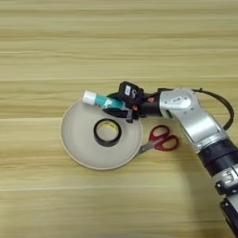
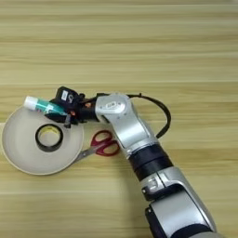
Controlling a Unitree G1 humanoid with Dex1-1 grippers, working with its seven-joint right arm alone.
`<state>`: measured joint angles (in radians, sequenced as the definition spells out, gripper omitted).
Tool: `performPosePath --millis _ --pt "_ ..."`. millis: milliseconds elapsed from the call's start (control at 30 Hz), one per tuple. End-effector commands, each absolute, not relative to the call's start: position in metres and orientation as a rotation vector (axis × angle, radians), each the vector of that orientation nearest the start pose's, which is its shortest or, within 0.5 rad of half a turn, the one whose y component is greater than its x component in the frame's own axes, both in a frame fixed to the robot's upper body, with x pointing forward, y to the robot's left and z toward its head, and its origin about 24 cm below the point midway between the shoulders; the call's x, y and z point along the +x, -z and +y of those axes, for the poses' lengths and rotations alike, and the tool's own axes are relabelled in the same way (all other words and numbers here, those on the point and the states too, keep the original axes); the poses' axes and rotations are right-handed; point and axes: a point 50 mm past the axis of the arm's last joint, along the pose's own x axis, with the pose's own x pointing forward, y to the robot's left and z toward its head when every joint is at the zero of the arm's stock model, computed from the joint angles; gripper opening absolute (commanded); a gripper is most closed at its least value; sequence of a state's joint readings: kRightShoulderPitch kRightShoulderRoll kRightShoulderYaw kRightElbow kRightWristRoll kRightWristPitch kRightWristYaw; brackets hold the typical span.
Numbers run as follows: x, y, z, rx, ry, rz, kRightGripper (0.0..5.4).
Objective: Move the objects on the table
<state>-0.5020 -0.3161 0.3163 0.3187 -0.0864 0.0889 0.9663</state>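
Broadly, the wooden table [image 1: 119, 42] fills both views, its long grain stripes running left to right and its edges cut off on every side. Next in size is the right arm, a silver forearm [image 2: 124, 123] reaching up from the lower right; its lower part runs out of the left eye view at the bottom right corner, while the right eye view shows more of it. A black cable [image 2: 160, 109] loops out from the wrist.

A round, pale beige plate [image 1: 76, 139] lies on the table left of the arm; its left rim sits close to the edge of the right eye view. A roll of black tape [image 1: 107, 132] lies flat near the plate's middle.

Red-handled scissors [image 1: 162, 138] lie on the table just right of the plate, the metal blades pointing at the plate's rim; whether the tips touch it or slip beneath it cannot be told.

The right gripper [image 1: 122, 106] hangs over the plate's upper right rim, its black fingers closed around a white glue stick [image 1: 100, 100] with a green label. The stick is tilted, its white end poking up-left past the rim. The gripped end is hidden by the fingers, and the label's print is too small to read.
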Motion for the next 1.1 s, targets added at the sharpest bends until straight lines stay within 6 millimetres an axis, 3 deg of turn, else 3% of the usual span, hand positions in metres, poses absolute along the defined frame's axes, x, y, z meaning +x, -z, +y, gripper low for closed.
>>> performPosePath --millis 33,1000,1100 --pt "0.32 -0.104 -0.09 -0.598 -1.187 0.058 1.67" --pt "0.326 -0.09 -0.084 -0.588 -1.189 0.103 1.67" --pt "0.326 -0.092 -0.084 -0.583 -1.19 0.096 2.35"
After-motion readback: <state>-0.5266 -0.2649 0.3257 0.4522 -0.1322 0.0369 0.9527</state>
